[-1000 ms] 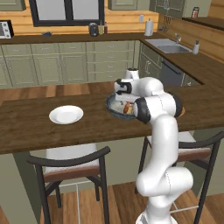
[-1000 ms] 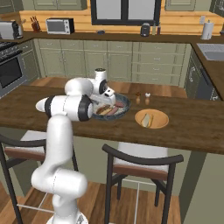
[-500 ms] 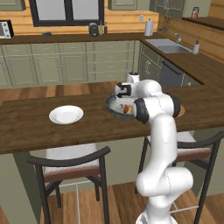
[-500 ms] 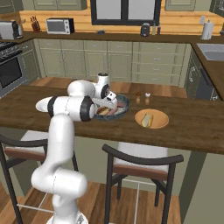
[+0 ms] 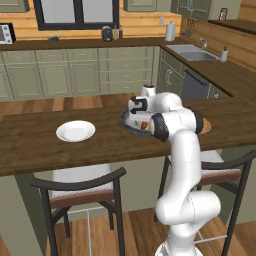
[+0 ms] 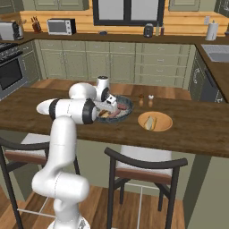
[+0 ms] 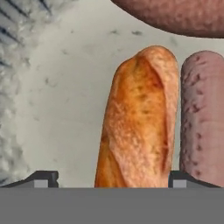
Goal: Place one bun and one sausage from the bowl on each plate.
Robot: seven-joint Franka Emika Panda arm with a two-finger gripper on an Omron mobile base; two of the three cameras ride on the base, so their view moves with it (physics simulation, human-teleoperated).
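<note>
The tool (image 7: 111,180) hangs open astride a bun (image 7: 138,122) lying in the bowl (image 6: 126,108), a sausage (image 7: 202,118) just beside it. The bun looks light and soft, so a gentle pinch across its plump middle should suit it.

plates: 2 — white plate (image 5: 75,131), orange plate (image 6: 155,121) | bowl (image 6: 125,107): 1 | buns: 2 — bun in bowl (image 7: 138,122), bun on orange plate (image 6: 150,122) | sausages: 2 — (image 7: 202,118), (image 7: 179,15)

We are seeing a wooden counter (image 5: 45,150) with two chairs (image 5: 82,192) tucked under it. Salt and pepper shakers (image 6: 146,100) are standing together on it. A microwave (image 6: 61,26) and paper towel roll (image 6: 213,30) are sitting on the back worktop.
</note>
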